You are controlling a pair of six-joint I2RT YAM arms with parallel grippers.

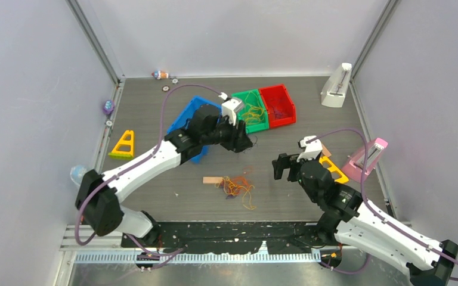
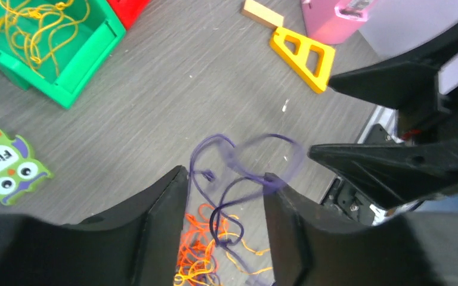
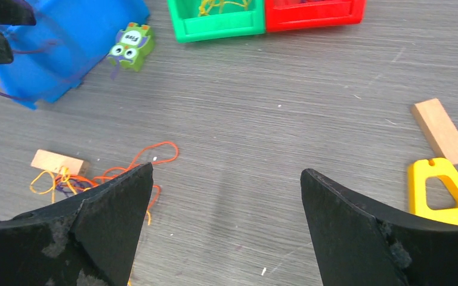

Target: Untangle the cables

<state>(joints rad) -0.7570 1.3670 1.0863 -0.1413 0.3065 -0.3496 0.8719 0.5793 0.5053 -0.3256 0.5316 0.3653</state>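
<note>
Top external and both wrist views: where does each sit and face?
Top external: high behind both arms, looking down at the table; both show.
Left wrist: on the left gripper, looking down at a purple cable and the cable tangle; its fingers show.
Right wrist: on the right gripper, looking across to the green bin and red bin; its fingers show.
Both wrist views share the green bin and cable tangle.

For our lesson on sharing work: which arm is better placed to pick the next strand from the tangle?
Right, probably. The right gripper is open, empty and near the cable tangle; the left gripper, by the green bin, has a purple cable at its fingers.
</note>
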